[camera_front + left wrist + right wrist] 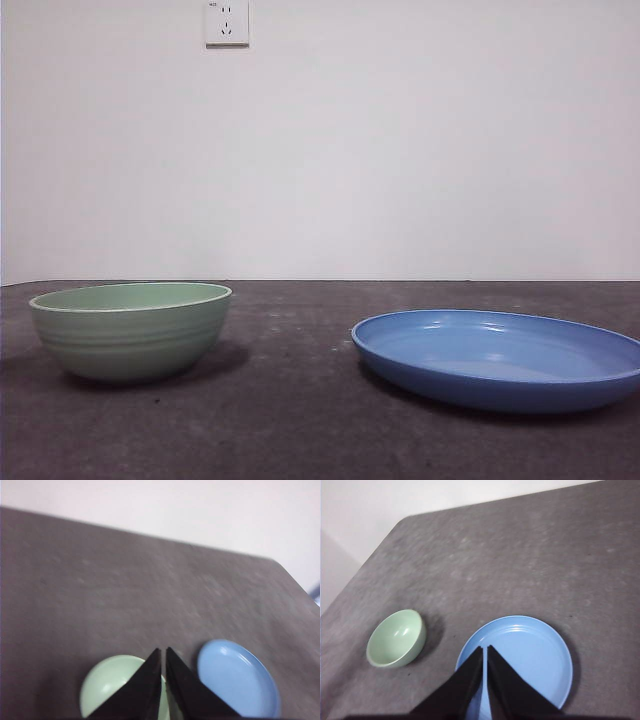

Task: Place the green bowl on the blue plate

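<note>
Bare lab-style test setup: dark grey table (300, 400), blank white wall (400, 150), 1 wall socket (227, 22).

No readable text anywhere

The wall socket (227, 22) bears a tiny mark at its upper corner, too small to read; the bowl and plate carry no lettering.

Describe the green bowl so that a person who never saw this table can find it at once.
On the dark grey table below the white wall stand only two dishes, apart from each other. The green bowl is the deeper, narrower one, pale mint with faint ridges outside; the blue plate beside it is wide, shallow and glossy.
</note>
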